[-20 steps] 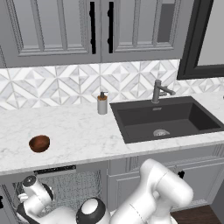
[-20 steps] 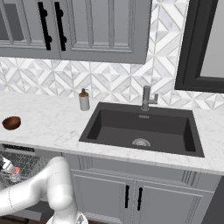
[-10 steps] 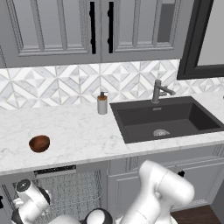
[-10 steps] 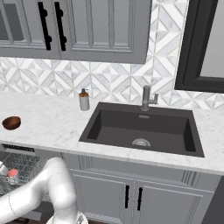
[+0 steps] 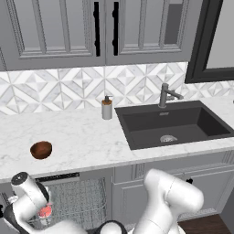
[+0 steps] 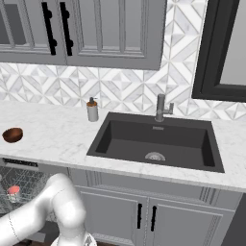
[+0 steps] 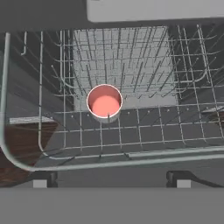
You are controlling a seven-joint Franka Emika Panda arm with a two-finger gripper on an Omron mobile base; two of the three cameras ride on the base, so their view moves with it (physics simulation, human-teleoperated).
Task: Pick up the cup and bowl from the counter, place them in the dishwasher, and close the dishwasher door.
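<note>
The white cup [image 7: 104, 103] with its salmon-pink inside stands upright in the grey wire rack [image 7: 144, 131] of the open dishwasher [image 5: 57, 177]. My gripper [image 7: 111, 181] hangs above it, open, fingers wide apart with nothing between them. The cup [image 5: 45, 211] shows as a pink spot beside my hand at the lower left, and as a pink spot in the rack [image 6: 13, 190] in the right base view. The dark reddish-brown bowl [image 5: 41, 150] sits on the white marble counter [image 5: 82, 137], above the dishwasher; the bowl [image 6: 12, 135] is at the left edge of the right base view.
A soap dispenser [image 5: 107, 108] stands by the backsplash, left of the dark sink [image 5: 173, 125] and its faucet [image 5: 165, 95]. Grey panelled cabinets [image 6: 144, 216] run under the sink. Upper cabinets hang over the counter. My arm's white elbow [image 5: 171, 194] bulges in front of the cabinets.
My hand has drawn up and back from the rack. The cup, hidden before in the left base view, now stands free in the rack.
</note>
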